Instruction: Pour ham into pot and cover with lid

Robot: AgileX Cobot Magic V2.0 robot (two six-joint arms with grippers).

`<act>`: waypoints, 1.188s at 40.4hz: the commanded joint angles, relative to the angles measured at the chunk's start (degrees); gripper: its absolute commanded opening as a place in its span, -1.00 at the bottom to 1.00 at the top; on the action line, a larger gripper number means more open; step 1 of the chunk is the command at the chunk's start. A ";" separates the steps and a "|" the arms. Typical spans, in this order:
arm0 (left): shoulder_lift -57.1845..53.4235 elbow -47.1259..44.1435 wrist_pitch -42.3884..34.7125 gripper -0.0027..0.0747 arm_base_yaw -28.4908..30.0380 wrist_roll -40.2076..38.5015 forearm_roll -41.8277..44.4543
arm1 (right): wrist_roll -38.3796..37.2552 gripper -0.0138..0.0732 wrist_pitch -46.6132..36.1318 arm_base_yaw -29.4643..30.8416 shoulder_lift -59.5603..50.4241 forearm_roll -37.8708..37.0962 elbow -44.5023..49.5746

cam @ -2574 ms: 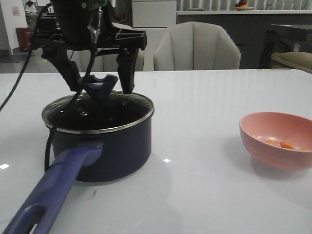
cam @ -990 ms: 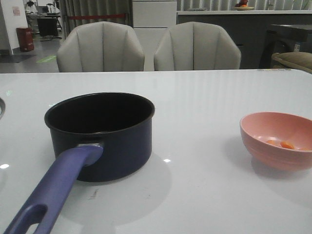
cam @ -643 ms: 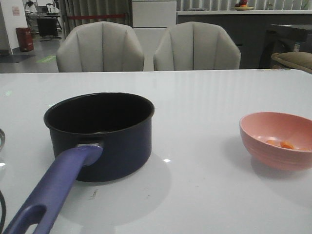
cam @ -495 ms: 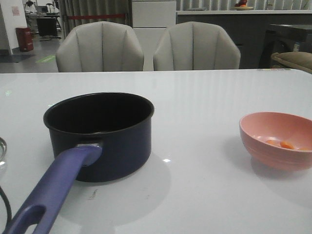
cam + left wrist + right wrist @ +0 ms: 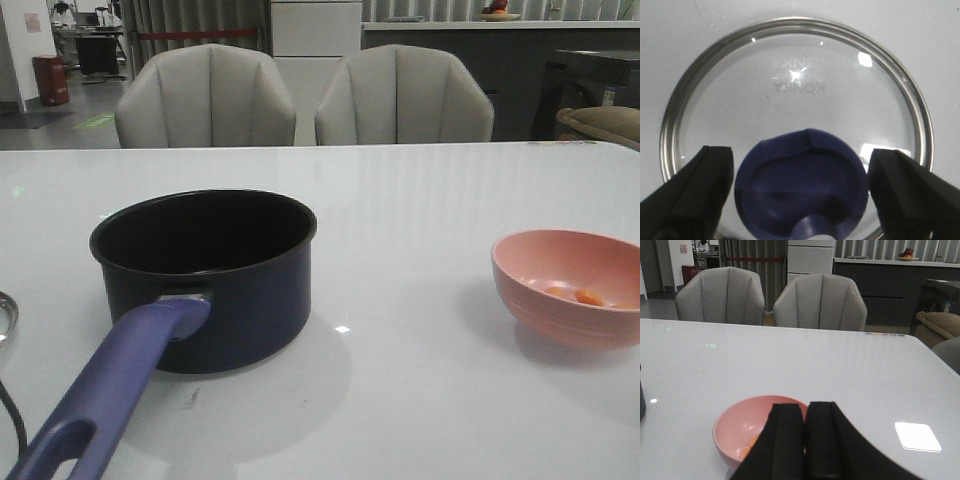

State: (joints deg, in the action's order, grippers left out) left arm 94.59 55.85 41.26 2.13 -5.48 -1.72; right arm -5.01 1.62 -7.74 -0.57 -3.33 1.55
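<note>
Glass lid (image 5: 795,125), a moment ago on the pot (image 5: 205,275), now lies flat on the worktop (image 5: 420,200) at the front view's far left edge, so the pot stands open for pouring. Only the left wrist view shows the left end effector (image 5: 800,192) spread wide either side of the knob (image 5: 800,187). Farther right, ham (image 5: 580,295) waits in the pink bowl (image 5: 568,287); the right end effector (image 5: 805,440) hangs pinched together, empty.

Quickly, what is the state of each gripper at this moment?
Left gripper: open, fingers on either side of the lid knob, not touching it.
Right gripper: shut, holding nothing.
</note>
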 commanded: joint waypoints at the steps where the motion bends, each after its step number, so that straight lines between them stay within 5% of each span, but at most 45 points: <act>1: -3.62 2.89 1.11 0.47 0.10 2.21 0.23 | 0.39 -0.35 -5.03 0.39 -1.18 -0.70 -0.32; 14: -22.63 -2.50 -5.85 0.19 -1.47 2.44 0.10 | 0.39 -0.35 -5.03 0.39 -1.18 -0.70 -0.32; 31: -54.21 -17.70 -15.82 0.19 -7.98 2.44 0.37 | 0.39 -0.35 -5.03 0.39 -1.18 -0.70 -0.32; 48: -86.51 -32.02 -15.17 0.06 -12.35 2.44 3.58 | 0.39 -0.35 -5.03 0.39 -1.19 -0.70 -0.32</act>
State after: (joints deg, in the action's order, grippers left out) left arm 11.72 24.47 29.49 -8.50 -2.92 1.09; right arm -5.01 1.62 -7.74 -0.57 -3.33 1.55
